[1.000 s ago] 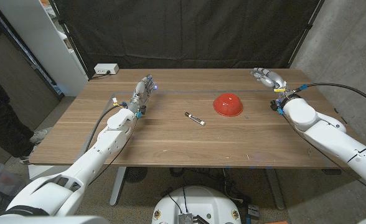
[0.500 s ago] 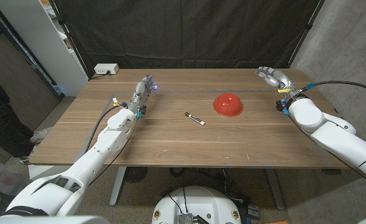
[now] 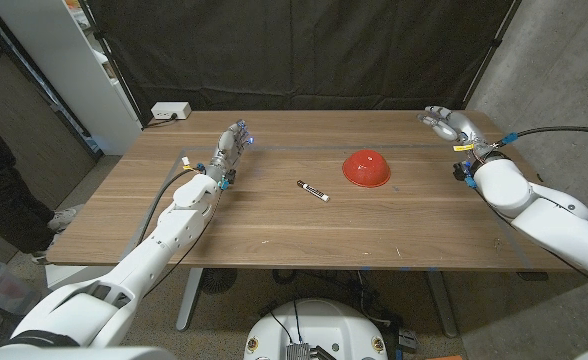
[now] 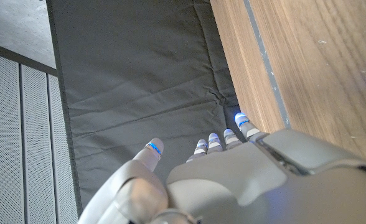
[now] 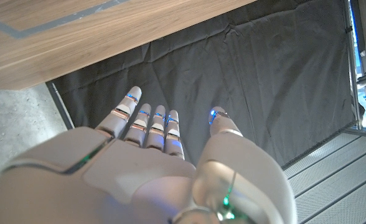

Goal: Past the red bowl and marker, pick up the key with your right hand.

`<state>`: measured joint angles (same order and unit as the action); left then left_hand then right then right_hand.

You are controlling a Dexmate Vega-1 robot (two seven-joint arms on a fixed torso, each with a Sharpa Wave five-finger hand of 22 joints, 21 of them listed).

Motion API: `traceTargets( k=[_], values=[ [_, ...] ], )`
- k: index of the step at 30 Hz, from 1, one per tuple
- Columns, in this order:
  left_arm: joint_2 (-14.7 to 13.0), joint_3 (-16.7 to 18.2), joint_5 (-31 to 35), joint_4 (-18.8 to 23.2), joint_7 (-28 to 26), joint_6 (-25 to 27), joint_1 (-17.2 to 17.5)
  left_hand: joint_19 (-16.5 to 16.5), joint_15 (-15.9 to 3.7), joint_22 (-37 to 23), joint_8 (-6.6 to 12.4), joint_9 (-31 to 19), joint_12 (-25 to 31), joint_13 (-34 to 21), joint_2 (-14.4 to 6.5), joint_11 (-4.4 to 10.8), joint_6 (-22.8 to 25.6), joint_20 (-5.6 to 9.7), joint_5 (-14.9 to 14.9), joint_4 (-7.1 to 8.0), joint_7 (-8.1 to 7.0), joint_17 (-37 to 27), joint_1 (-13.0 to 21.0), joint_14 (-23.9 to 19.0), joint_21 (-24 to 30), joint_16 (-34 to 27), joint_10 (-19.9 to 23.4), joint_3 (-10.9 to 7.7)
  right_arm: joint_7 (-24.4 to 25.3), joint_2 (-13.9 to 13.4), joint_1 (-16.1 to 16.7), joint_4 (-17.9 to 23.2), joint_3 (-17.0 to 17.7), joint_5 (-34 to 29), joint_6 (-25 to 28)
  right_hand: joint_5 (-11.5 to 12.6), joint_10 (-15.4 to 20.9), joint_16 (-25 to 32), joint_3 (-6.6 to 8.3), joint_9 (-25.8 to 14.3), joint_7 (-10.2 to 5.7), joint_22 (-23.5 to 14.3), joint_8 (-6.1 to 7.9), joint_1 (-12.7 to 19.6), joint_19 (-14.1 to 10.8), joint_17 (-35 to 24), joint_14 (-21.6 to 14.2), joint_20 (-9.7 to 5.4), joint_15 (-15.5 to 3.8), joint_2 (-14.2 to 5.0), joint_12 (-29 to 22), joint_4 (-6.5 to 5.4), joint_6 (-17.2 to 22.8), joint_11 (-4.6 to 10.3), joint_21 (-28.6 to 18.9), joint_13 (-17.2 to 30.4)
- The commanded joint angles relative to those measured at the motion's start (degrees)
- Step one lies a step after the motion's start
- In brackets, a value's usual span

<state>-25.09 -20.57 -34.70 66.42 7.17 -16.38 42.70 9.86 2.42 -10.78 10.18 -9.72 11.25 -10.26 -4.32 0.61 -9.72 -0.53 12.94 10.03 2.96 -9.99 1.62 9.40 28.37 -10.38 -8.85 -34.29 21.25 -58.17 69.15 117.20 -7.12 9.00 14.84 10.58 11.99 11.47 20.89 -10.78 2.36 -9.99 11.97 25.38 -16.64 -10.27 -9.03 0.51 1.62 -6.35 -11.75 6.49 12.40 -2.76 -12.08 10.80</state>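
A red bowl (image 3: 366, 167) lies upside down on the wooden table (image 3: 274, 225), right of the middle. To its left lies a black and white marker (image 3: 313, 190). My right hand (image 3: 446, 122) hovers near the table's far right corner, beyond and to the right of the bowl, fingers stretched out and holding nothing. Its fingers (image 5: 147, 121) point toward the black curtain. My left hand (image 3: 232, 145) is at the far left part of the table, fingers straight and apart (image 4: 223, 140), with nothing in it.
A white box (image 3: 170, 111) sits at the table's back left corner. A black curtain (image 3: 294, 50) hangs behind the table. A white shelf (image 3: 64, 60) and a person's leg and shoe (image 3: 14, 190) are at the left. Concrete wall on the right.
My right hand has shifted to the right, farther from the bowl toward the table's right corner. The left hand, bowl and marker have stayed put.
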Motion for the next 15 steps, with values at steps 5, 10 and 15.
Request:
traceTargets(
  k=[5, 10, 15],
  values=[
    [-0.15, -0.58, 0.79, -0.45, 0.44, 0.31, -0.8, 0.21, 0.33, -0.15, 0.45, -0.16, 0.27, -0.29, -4.91, -0.26, 0.49, -0.55, 0.24, -0.11, -0.37, -0.14, -0.09, 0.34, -0.13, -0.27, -0.07, 0.2, 0.72, -2.34, 7.36, 5.82, 6.85, -2.18, 5.4, -0.07, 0.56, 0.19, 0.05, -0.17, -0.17, -0.14, 0.49, 0.4, -0.39, -0.14, -0.35, 0.18, 0.11, -0.27, -0.15, 0.33, 0.71, -0.06, -0.09, 0.09],
    [-0.59, -0.84, 1.4, -0.14, 0.24, 0.78, -1.09, 0.19, 0.33, -0.15, 0.47, -0.17, 0.28, -0.29, -4.91, -0.16, 0.63, -0.57, 0.25, -0.11, -0.36, -0.14, -0.09, 0.33, -0.16, -0.27, -0.02, 0.21, 0.41, -2.53, 9.68, 7.59, 9.09, -3.4, 7.16, -0.09, 0.64, 0.14, 0.04, -0.17, -0.21, -0.14, 0.48, 0.48, -0.4, -0.14, -0.31, 0.13, 0.07, -0.33, -0.13, 0.4, 0.79, -0.07, -0.06, 0.1],
    [-0.54, -0.85, 1.47, -0.21, 0.18, 0.71, -1.23, 0.14, 0.38, -0.15, 0.52, -0.18, 0.3, -0.29, -4.92, -0.13, 0.86, -0.6, 0.25, -0.12, -0.38, -0.14, -0.09, 0.29, -0.18, -0.28, 0.03, 0.22, -0.23, -2.4, 12.29, 9.31, 11.75, -4.83, 8.65, -0.1, 0.76, 0.1, 0.05, -0.18, -0.21, -0.13, 0.5, 0.6, -0.44, -0.14, -0.3, 0.05, -0.02, -0.42, -0.11, 0.49, 1.0, -0.09, -0.05, 0.1]
  ],
)
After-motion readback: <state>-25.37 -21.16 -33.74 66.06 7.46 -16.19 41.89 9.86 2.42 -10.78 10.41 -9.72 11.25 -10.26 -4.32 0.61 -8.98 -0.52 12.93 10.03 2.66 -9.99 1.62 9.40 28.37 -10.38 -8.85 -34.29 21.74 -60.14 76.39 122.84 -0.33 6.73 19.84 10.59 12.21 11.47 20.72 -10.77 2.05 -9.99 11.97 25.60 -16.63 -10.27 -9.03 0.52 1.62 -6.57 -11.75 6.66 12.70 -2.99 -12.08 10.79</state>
